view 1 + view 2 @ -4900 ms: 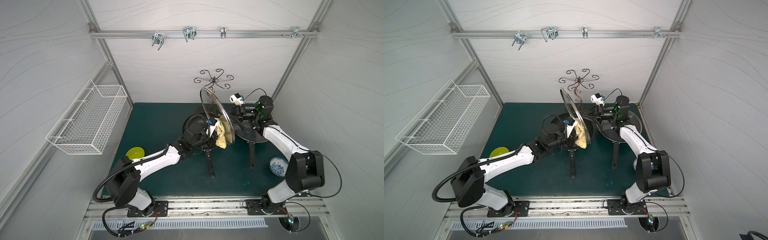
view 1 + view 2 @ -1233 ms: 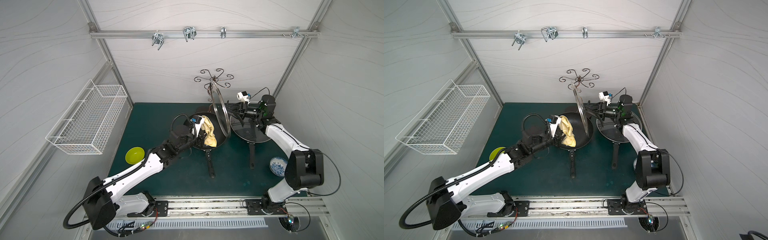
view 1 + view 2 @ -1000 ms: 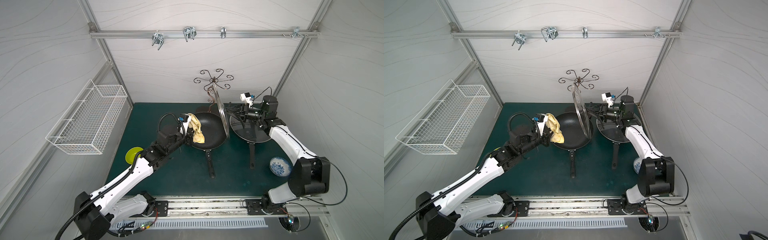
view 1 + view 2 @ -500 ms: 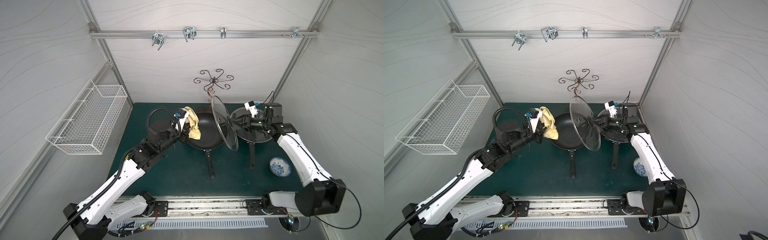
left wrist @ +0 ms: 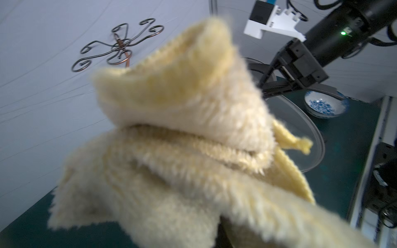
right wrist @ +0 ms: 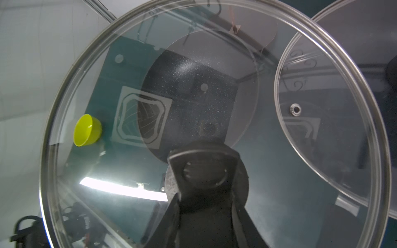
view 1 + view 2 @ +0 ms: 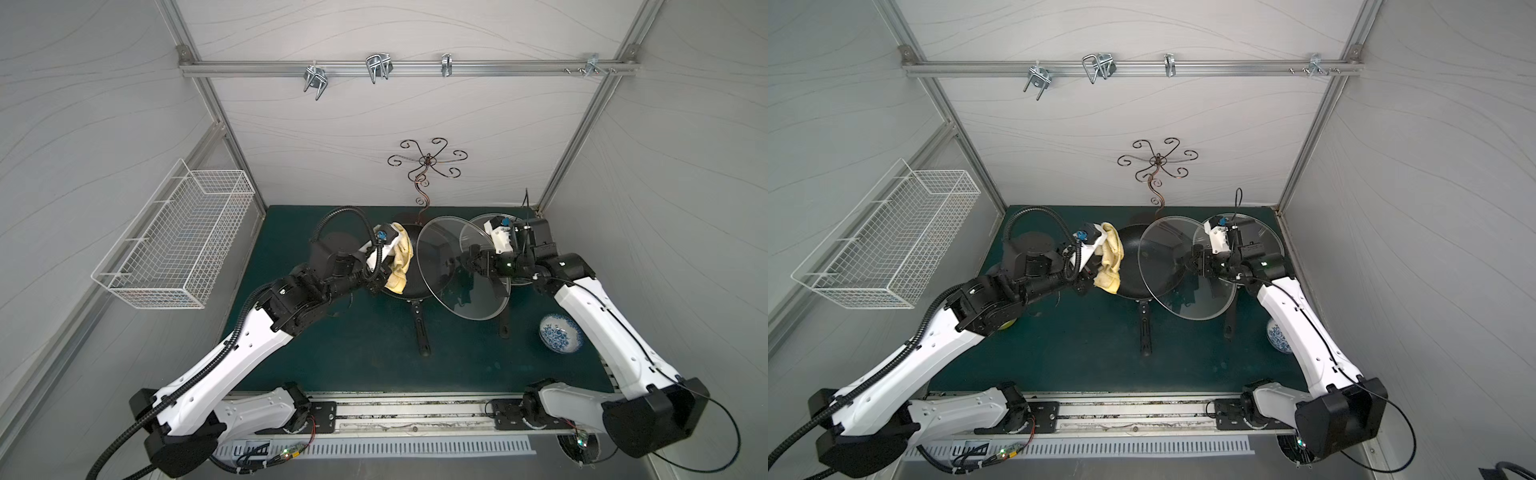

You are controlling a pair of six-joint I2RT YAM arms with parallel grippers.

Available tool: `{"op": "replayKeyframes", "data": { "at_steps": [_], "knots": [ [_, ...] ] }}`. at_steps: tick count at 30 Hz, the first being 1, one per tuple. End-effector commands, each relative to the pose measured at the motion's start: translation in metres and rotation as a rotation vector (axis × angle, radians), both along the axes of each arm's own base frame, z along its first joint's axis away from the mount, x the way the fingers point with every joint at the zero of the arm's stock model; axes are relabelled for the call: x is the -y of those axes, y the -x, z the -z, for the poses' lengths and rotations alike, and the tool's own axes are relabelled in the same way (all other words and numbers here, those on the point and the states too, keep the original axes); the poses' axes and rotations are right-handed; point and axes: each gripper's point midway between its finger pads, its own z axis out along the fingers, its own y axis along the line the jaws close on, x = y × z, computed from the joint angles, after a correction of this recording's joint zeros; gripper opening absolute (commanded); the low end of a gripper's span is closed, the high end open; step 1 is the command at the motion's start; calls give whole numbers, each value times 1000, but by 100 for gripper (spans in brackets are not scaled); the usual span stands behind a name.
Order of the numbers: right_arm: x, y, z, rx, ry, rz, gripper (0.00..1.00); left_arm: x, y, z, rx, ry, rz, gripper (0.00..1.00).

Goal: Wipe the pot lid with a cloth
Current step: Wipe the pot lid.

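L claw: my L gripper (image 7: 385, 273) pinched tight on the pale yellow fuzzy cloth (image 7: 402, 259), which hung bunched.
Cloth pos: over the black round frying pan (image 7: 411, 296), at the rim on my L side, just beside the lid w/ a gap.
R claw: my R gripper (image 6: 205, 163) clamped on the black knob (image 6: 204, 174) of the round glass pot lid (image 7: 469, 303).
Lid: held up off the table, tilted.

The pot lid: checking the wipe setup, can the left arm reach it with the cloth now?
Probably yes: the right end effector holds the pot lid raised and tilted, and the cloth in the left end effector hangs beside its rim, nothing between.
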Motion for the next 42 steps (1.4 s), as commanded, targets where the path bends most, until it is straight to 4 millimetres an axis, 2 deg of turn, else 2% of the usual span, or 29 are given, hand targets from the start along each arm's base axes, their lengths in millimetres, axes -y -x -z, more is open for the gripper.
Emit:
{"op": "replayKeyframes", "data": {
  "at_steps": [1, 4, 8, 13, 19, 22, 28, 37, 42],
  "knots": [
    [-2, -12, -54, 270, 35, -48, 0, 18, 9, 7, -15, -66, 76, 0],
    [-6, -10, -57, 308, 92, -89, 0, 40, 12, 16, -56, -71, 115, 0],
    [-16, -6, -60, 343, 146, -147, 0, 62, 1, 25, -154, -41, 74, 0],
    [-29, -2, -57, 336, 137, -183, 0, 82, -13, 42, -252, -27, 26, 0],
    [-38, -2, -64, 329, 74, -181, 0, 97, -15, 72, -355, -38, 25, 0],
    [-38, -2, -66, 329, 70, -188, 0, 96, -19, 81, -385, -47, -18, 0],
    [-39, 7, -69, 369, 83, -239, 0, 79, -28, 87, -397, -90, -127, 0],
    [-48, 26, -70, 527, 169, -398, 0, 59, -42, 96, -579, 14, -246, 0],
    [-57, 34, -69, 605, 250, -479, 0, 47, -54, 98, -613, 44, -289, 0]
  ]
}}
